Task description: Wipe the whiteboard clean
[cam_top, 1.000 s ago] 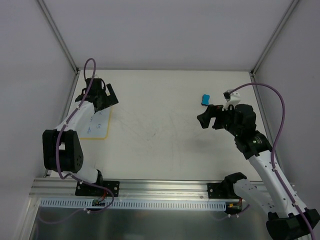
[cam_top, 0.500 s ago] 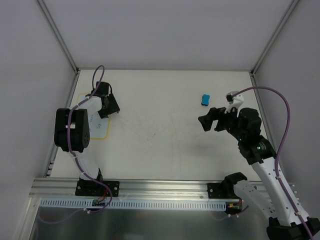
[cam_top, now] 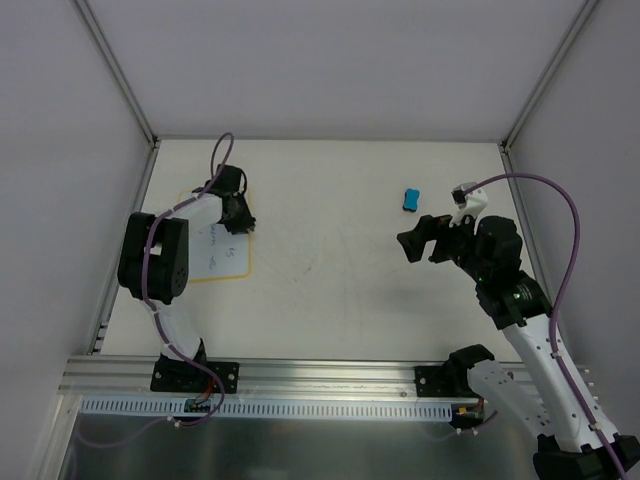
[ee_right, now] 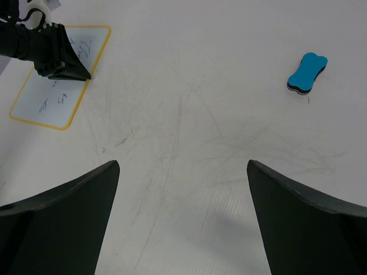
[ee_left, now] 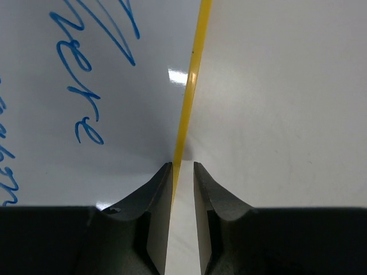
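Note:
The whiteboard [cam_top: 216, 256] lies at the table's left, white with a yellow rim and blue handwriting [ee_left: 80, 86]. My left gripper [cam_top: 243, 222] sits at its far right edge. In the left wrist view the jaws [ee_left: 182, 166] are nearly together with the yellow rim [ee_left: 192, 80] running between them, pressed against the left finger. The right wrist view shows the board [ee_right: 54, 94] and the left gripper [ee_right: 57, 54] on the middle of its right edge. My right gripper [cam_top: 418, 232] hangs wide open above the table's right side, holding nothing [ee_right: 183, 166]. A blue eraser [cam_top: 410, 199] lies beyond it [ee_right: 307, 71].
The cream tabletop [cam_top: 330, 270] bears faint grey scribbles. Metal frame posts [cam_top: 120, 80] rise at the back corners, and a rail [cam_top: 320, 378] runs along the near edge. A purple cable [cam_top: 560, 200] loops over the right arm.
The left gripper has closed on the whiteboard's rim and moved right, taking the board with it. The right arm has barely moved in the last half second.

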Robot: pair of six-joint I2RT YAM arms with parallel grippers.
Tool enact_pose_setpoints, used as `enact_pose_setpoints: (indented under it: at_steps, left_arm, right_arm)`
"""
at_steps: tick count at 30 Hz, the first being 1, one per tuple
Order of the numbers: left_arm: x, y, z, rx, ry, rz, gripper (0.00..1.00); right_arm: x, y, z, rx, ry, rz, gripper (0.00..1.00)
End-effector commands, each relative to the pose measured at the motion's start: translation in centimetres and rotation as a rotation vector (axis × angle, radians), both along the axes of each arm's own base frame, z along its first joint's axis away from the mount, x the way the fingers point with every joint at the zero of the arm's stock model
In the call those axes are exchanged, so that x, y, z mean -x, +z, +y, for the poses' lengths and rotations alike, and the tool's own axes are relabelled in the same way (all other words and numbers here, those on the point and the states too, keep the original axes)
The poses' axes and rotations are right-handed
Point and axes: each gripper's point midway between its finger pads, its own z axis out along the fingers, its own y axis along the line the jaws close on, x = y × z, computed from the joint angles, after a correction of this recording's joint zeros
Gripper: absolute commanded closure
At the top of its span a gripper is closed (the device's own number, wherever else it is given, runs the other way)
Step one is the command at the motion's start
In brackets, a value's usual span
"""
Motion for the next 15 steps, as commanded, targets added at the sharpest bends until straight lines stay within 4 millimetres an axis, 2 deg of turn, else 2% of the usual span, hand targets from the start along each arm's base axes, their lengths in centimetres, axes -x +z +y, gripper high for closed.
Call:
enact_pose_setpoints:
  at_steps: [1, 3, 8, 11, 13, 14, 15]
  left_arm:
    - [3.2, -1.6, -7.2, 0.094, -0.141, 0.109, 0.79]
    - [4.5, -1.7, -11.2, 0.134, -0.219, 0.133, 0.80]
    - [8.3, -3.4, -17.5, 0.165, -0.317, 0.214, 0.80]
    - [10.2, -3.2, -20.8, 0.185, -0.369, 0.234, 0.81]
    - [10.8, -2.8, -22.7, 0.201, -0.406, 0.227, 0.81]
    - [11.8, -2.5, -24.2, 0.202, -0.447, 0.224, 0.81]
    - [11.7, -1.9, -25.3, 0.211, -0.461, 0.207, 0.81]
  right_arm:
    - [-0.4, 1.1, -0.2, -0.005, -0.017, -0.053, 0.01]
    - [-0.5, 1.2, -0.4, -0.006, -0.027, -0.054, 0.01]
    - [-0.5, 0.8, -1.0, -0.007, -0.070, -0.048, 0.01]
    - [-0.5, 0.5, -1.5, -0.014, -0.106, -0.028, 0.01]
    - [-0.6, 0.2, -1.7, -0.021, -0.133, -0.017, 0.01]
    - [-0.6, 0.0, -1.9, -0.017, -0.140, -0.010, 0.01]
    - [-0.7, -0.3, -2.1, -0.010, -0.152, -0.003, 0.01]
